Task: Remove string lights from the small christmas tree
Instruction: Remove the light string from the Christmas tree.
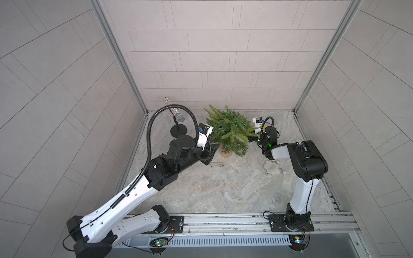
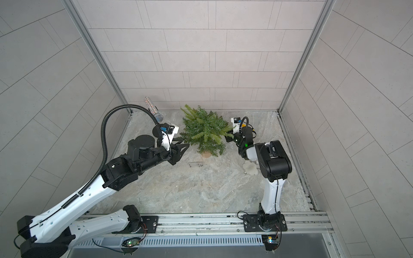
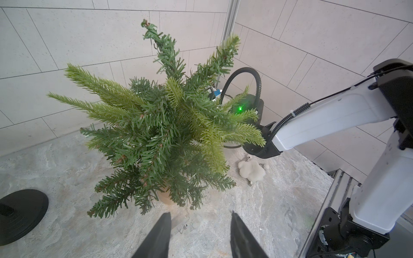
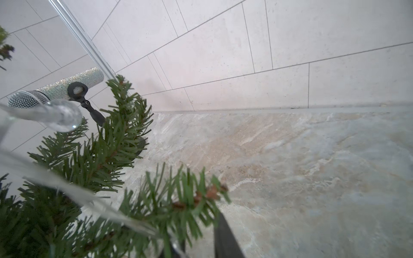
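The small christmas tree point(image 1: 230, 131) point(image 2: 204, 131) stands on its tan base point(image 1: 226, 153) near the back wall, between my two grippers. My left gripper point(image 2: 184, 143) point(image 3: 201, 213) is on the tree's left, open and empty, with a bit of the wire point(image 3: 185, 226) on the floor past its tips. A small clear box point(image 1: 217, 165) lies in front of the base. My right gripper point(image 1: 252, 136) point(image 4: 199, 241) reaches into the tree's right side. The string lights point(image 4: 64, 118) show there as a blurred bulb and wire running down between its close-set fingers. Needles hide any grip.
A glittery microphone point(image 1: 180, 117) point(image 4: 55, 89) on a black stand with a round base point(image 3: 20, 214) is at the back left, close to my left arm. A fluffy white toy point(image 1: 271, 167) point(image 3: 251, 169) lies under my right arm. Tiled walls close three sides.
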`<control>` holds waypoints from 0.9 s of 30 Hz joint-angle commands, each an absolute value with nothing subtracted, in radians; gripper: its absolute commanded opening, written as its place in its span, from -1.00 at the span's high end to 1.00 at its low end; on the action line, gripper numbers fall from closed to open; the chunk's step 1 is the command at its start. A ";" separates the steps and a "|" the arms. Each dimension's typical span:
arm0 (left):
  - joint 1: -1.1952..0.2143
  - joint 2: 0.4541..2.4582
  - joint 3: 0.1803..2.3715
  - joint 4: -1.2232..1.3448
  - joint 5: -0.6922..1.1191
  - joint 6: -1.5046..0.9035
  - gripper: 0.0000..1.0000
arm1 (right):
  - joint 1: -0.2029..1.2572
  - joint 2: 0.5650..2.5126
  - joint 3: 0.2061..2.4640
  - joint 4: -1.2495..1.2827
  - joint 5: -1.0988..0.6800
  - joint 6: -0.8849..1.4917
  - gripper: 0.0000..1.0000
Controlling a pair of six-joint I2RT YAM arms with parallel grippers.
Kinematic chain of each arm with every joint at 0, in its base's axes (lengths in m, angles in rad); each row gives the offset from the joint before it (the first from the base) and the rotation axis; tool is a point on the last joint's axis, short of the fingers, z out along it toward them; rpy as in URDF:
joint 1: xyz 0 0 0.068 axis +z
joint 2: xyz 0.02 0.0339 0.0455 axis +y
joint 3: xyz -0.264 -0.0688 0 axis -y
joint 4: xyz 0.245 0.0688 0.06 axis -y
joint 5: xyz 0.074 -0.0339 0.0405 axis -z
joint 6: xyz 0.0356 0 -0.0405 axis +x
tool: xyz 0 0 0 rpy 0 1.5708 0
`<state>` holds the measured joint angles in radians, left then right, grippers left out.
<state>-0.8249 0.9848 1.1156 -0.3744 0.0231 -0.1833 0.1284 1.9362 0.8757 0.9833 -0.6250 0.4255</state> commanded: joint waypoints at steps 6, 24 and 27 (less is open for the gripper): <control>-0.819 0.997 1.170 -0.388 0.002 -0.158 0.06 | 0.075 1.858 0.819 0.964 -0.626 0.424 0.92; -0.819 0.992 1.160 -0.376 0.029 -0.169 0.06 | 0.055 1.589 0.992 0.383 -0.523 0.184 0.98; -0.819 0.993 1.159 -0.377 0.035 -0.168 0.06 | 0.044 1.561 1.044 0.301 -0.517 0.160 1.00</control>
<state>-0.8249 1.0035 1.1469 -0.3805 0.0257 -0.1753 0.0551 1.6073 0.9955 0.4164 -0.5362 0.2188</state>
